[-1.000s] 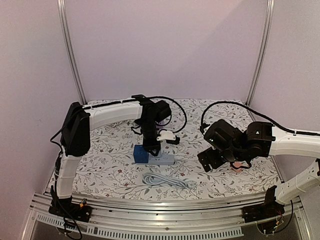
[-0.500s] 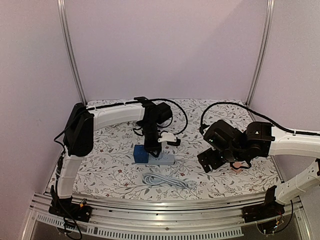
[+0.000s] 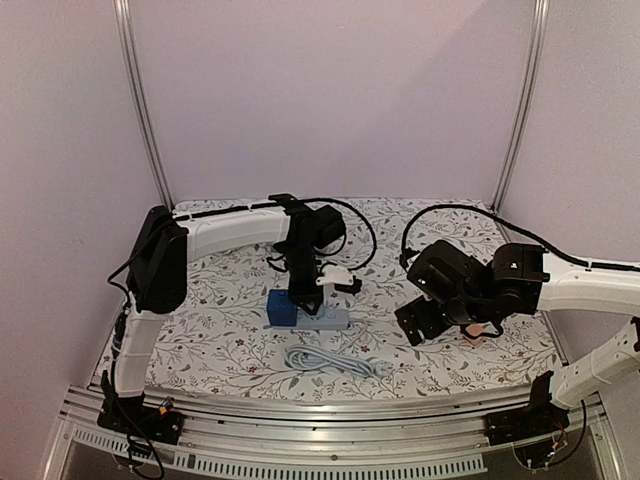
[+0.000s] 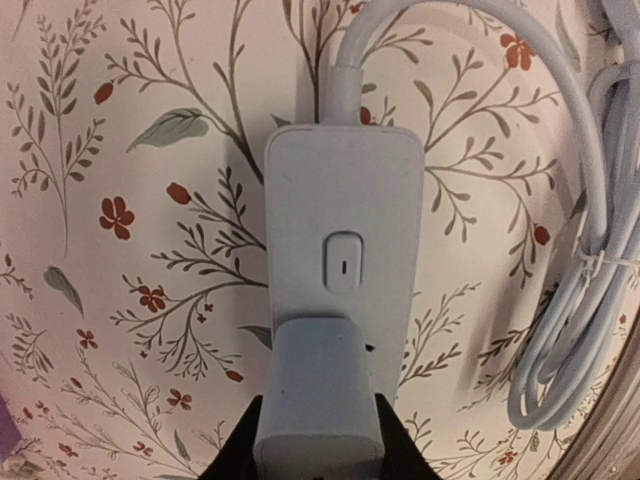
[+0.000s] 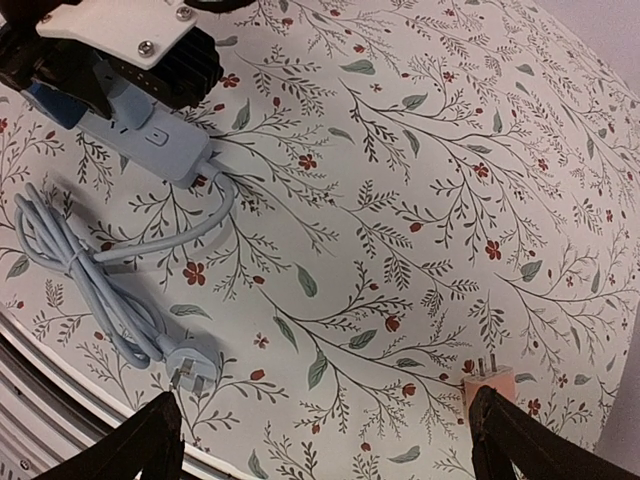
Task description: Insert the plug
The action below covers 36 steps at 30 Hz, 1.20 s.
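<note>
— Where is the blue plug (image 4: 318, 400)?

— On the power strip (image 4: 340, 210). In the left wrist view it stands on the strip's top face at the near end, just below the oval switch (image 4: 343, 262). From above it is just right of the dark blue block at the strip's left end.

— And the left gripper (image 4: 318, 455)?

— Clamped on it. One dark finger (image 4: 238, 458) presses against each side of the plug's body.

— Is the plug pushed fully home?

— I cannot tell. Its body hides the socket underneath.

— What lies around the strip?

— Its pale cable (image 4: 575, 320) leaves the far end and curves round. It lies tied in a coil just beside the strip on the floral tablecloth (image 4: 120, 150).

— The right gripper (image 5: 335, 440)?

— Well apart from the strip, off to the right. It hovers above the cloth with its fingers spread wide and nothing between them. A small pink plug (image 5: 488, 382) lies on the cloth below it, prongs up, near one fingertip.
</note>
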Tool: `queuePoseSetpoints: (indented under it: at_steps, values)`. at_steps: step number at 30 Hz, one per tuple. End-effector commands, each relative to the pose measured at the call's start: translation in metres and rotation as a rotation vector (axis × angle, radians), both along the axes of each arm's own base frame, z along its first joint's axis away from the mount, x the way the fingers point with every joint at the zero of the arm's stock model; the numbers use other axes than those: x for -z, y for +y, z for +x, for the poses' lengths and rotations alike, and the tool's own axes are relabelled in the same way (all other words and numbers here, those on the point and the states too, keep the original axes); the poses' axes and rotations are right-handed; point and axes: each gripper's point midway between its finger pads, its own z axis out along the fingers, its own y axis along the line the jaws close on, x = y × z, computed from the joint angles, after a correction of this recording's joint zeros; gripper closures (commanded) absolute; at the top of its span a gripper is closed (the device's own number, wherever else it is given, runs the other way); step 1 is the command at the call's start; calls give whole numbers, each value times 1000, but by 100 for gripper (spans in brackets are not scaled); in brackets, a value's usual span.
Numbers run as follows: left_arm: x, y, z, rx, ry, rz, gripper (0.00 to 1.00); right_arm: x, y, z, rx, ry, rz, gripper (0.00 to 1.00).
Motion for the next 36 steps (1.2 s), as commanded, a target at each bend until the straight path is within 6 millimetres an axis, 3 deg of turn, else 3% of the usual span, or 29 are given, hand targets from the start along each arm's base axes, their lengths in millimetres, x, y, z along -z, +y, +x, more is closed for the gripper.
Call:
queuePoseSetpoints:
  at_steps: [1,6,16,29,36]
  values:
    - [22,4,-3,19,0,62,100,-8,-1,5,25,-34,-4,1]
    - [33,1,-13,13,32,70,100,-19,-2,16,33,-105,-35,1]
    - [53,-2,-20,-33,99,64,100,-22,17,32,-18,-134,-88,1]
    - [39,-15,-7,-34,36,29,100,-30,7,50,11,-175,-101,1]
    - [35,-18,6,-34,-19,20,100,-54,-6,55,72,-246,-91,1]
